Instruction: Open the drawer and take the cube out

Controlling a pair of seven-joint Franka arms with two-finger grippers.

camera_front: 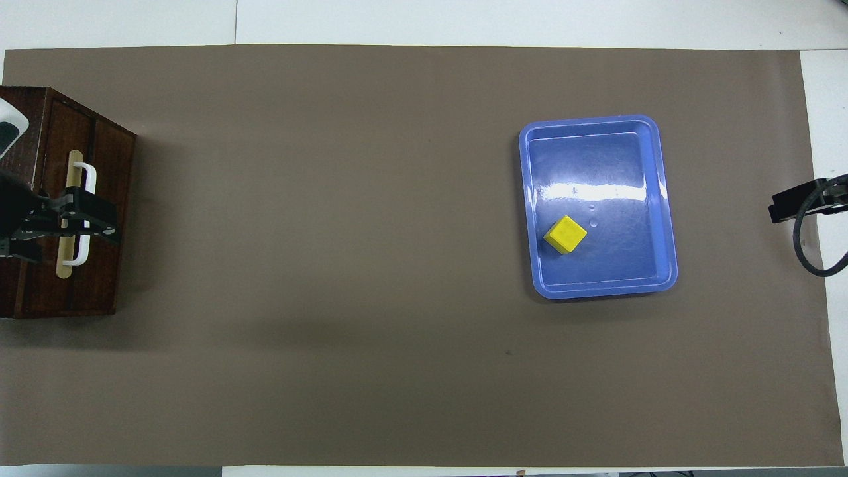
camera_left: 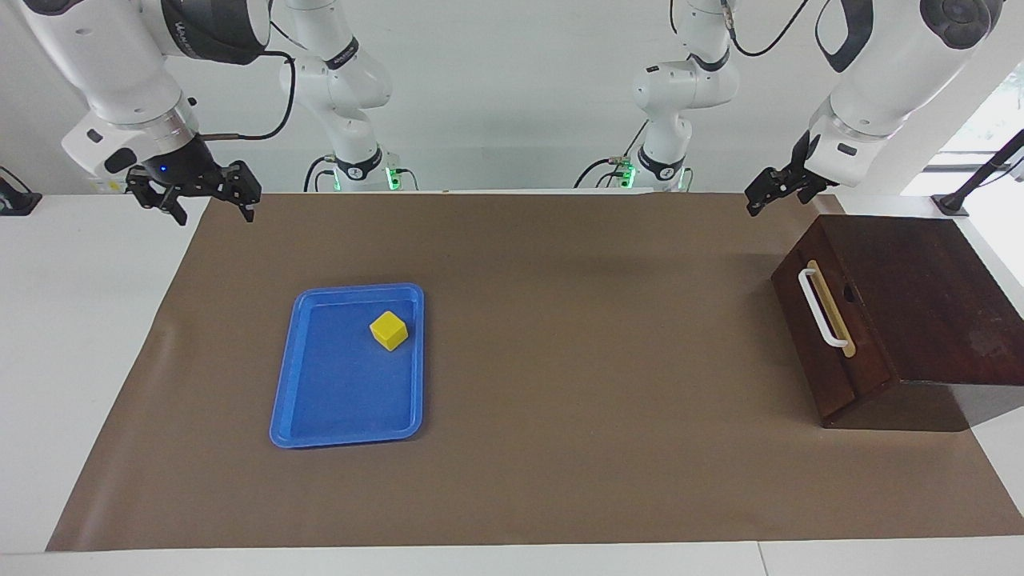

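Oddly, my cube sits in the blue tray and the drawer looks shut; both claws, right open, left open, hang apart; reopening wastes effort.

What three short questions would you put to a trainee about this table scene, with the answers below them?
1. True or false: the small yellow cube lies in the blue plastic tray.
2. Choose one: the drawer of the dark brown wooden box, with its white bar handle, is A) shut, B) pulled fully out, C) lying in the tray.
3. Short answer: which one hangs in the air close to the box, the left gripper or the right gripper?

Key: 1 true; 2 A; 3 the left gripper.
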